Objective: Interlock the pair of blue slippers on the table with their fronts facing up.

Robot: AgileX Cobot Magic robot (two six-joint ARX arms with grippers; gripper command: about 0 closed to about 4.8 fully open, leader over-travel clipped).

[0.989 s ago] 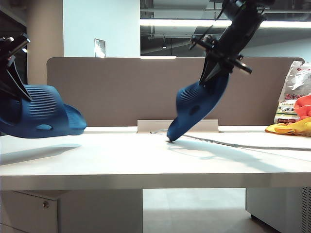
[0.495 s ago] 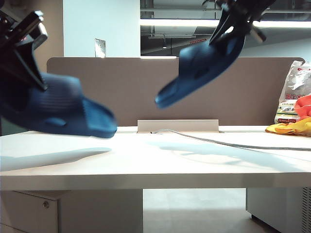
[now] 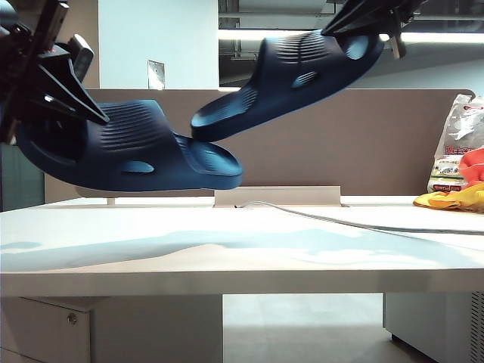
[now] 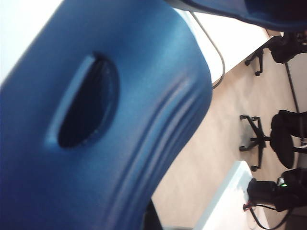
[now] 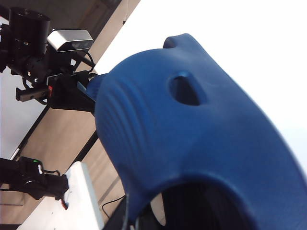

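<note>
Both blue slippers hang in the air above the white table [image 3: 242, 249]. My left gripper [image 3: 89, 110] at the far left is shut on the heel end of one slipper [image 3: 144, 147], which lies nearly level with its toe toward the middle. My right gripper [image 3: 344, 26] at the top right is shut on the other slipper [image 3: 295, 72], which slants down to the left. Its toe hovers just above the first slipper's toe. In the left wrist view the held slipper [image 4: 120, 124] fills the left part of the frame. The right wrist view shows the ribbed strap of its slipper [image 5: 192, 143].
A grey-brown divider panel [image 3: 378, 144] stands behind the table. A grey cable [image 3: 340, 219] runs across the table's back right. A white bag [image 3: 454, 144] and yellow cloth [image 3: 454, 199] sit at the far right. Office chairs [image 4: 283, 134] stand on the floor beyond.
The right slipper has left the table and both have swung toward the middle. The right one turned from toe-down to a gentler slant and rose. The left one moved right and upward.
</note>
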